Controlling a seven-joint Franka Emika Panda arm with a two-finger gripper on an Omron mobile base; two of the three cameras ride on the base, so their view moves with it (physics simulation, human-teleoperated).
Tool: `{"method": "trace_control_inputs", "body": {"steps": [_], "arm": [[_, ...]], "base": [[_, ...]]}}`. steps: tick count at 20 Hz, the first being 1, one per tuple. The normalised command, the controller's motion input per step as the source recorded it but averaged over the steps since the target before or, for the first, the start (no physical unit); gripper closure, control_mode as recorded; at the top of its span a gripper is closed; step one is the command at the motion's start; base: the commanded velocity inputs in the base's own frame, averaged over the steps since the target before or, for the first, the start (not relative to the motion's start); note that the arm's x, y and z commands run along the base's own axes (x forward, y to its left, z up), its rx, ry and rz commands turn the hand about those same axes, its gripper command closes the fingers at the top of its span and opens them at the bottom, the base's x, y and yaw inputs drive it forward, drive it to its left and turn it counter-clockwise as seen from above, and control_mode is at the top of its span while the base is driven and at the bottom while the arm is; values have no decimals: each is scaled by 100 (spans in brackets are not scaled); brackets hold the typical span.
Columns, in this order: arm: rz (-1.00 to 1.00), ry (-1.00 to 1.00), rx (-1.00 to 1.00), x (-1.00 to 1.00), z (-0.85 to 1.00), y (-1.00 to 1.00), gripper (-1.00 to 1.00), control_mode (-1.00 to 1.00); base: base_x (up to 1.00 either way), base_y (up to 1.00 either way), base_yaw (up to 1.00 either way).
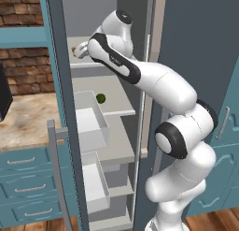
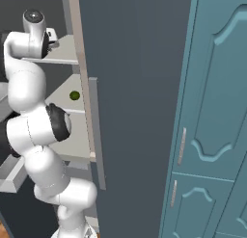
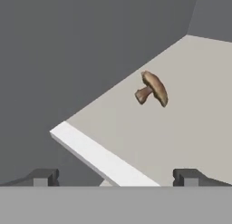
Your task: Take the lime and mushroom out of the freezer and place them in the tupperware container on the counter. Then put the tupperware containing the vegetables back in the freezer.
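Note:
The freezer (image 1: 140, 19) stands open, and my arm reaches into its upper shelf (image 1: 86, 64). In the hand view the mushroom (image 3: 152, 88), brown and tan, lies on that pale shelf ahead of my gripper (image 3: 116, 177), a little to its right and apart from it. The gripper is open with nothing between its fingertips (image 3: 45, 177). One shelf lower sits the small dark green lime (image 1: 100, 97), which also appears in the right base view (image 2: 74, 95). The tupperware container is out of view. The marbled counter (image 1: 28, 118) lies left of the freezer.
The slate-blue freezer door (image 2: 135, 87) hangs open on the arm's left, with a grey handle (image 2: 94, 131). Two white drawer bins (image 1: 91, 120) (image 1: 95, 181) are pulled out below the lime. A black appliance (image 1: 3, 97) stands on the counter. Teal cabinets (image 2: 212, 112) are on the right.

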Motion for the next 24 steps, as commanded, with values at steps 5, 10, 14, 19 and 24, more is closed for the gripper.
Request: {"method": "trace_control_inputs", "body": {"steps": [5,10,14,19,24], "arm": [[0,0,0,22,-8,7,-100,-100],[0,0,-2,28,-27,16,-100,-100],[0,1,0,34,-3,10,-100,-100],[0,2,0,36,0,6,-100,-100],[0,3,0,37,0,8,-100,-100]], "base": [[0,0,0],[0,0,0],[0,0,0],[0,0,0],[0,0,0]]}}
